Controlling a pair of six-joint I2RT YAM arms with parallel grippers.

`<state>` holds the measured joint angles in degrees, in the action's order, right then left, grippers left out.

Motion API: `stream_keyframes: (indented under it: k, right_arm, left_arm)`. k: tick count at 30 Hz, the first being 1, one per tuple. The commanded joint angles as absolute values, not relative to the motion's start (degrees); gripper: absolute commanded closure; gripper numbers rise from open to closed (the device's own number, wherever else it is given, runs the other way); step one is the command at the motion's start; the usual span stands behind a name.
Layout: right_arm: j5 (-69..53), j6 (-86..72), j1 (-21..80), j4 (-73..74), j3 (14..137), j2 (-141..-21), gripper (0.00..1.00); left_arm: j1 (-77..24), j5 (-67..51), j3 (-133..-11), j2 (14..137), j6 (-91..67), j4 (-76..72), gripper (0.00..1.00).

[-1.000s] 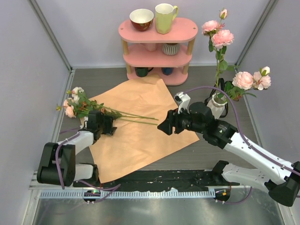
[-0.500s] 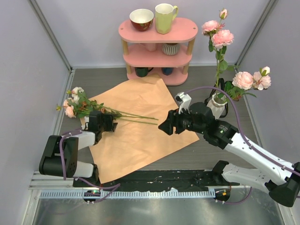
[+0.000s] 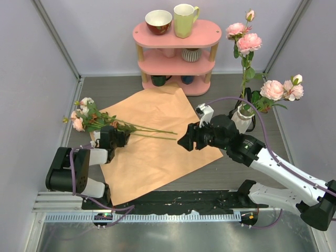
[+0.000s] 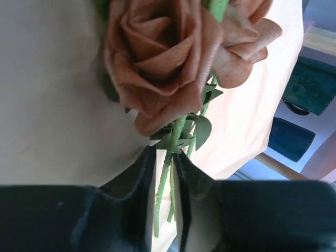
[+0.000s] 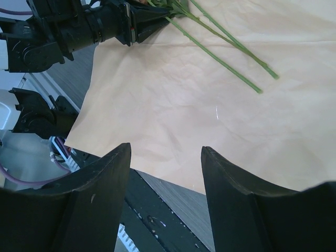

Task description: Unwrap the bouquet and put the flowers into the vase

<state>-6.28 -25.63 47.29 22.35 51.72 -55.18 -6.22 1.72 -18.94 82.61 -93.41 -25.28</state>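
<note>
**Unwrapped bouquet, both arms over the sheet.** One sheet of wrapping paper (image 3: 157,155) lies flat under both grippers. The left gripper (image 4: 164,152) has its two fingers at a narrow slot, pinching two green stems (image 4: 161,197) of the loose flowers (image 3: 92,118). We count two rust-brown roses (image 4: 157,52) just beyond its fingertips. The right gripper (image 5: 165,149) hangs over the paper with jaws wide apart, holding nothing. At least two cut stem ends lie ahead of it. The one vase (image 3: 242,116) stands behind this gripper, beside its wrist, and carries four open pink blooms (image 3: 249,42).
</note>
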Motion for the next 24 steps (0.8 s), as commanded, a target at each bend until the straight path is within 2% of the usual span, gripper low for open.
stream_keyframes:
  k: [1, 4, 5, 10, 17, 24]
  right_arm:
    - [-5.2, -25.1, 47.5, 21.1, 51.7, -55.3, 0.38]
    - [-4.8, -25.0, 47.5, 21.0, 51.6, -55.5, 0.39]
    - [-4.8, -25.0, 47.5, 21.0, 51.6, -55.5, 0.38]
    - [-4.8, -24.6, 47.5, 21.1, 51.8, -56.2, 0.38]
    - [-4.4, -24.1, 47.5, 21.2, 52.1, -56.9, 0.38]
    - [-3.5, -23.4, 47.5, 21.6, 52.9, -57.4, 0.38]
  left_arm:
    - [-5.9, 1.8, -18.5, 83.1, -91.5, -30.2, 0.81]
    - [-6.0, 1.9, -18.5, 82.9, -90.8, -30.5, 0.85]
    - [-5.9, 2.0, -18.5, 82.6, -90.5, -30.5, 0.9]
    - [-5.9, 0.8, -18.5, 79.7, -90.2, -30.1, 1.0]
    - [-6.0, 2.5, -17.0, 67.9, -90.0, -25.5, 1.0]
    - [-5.9, 10.2, -20.3, 48.3, -84.2, -6.2, 1.0]
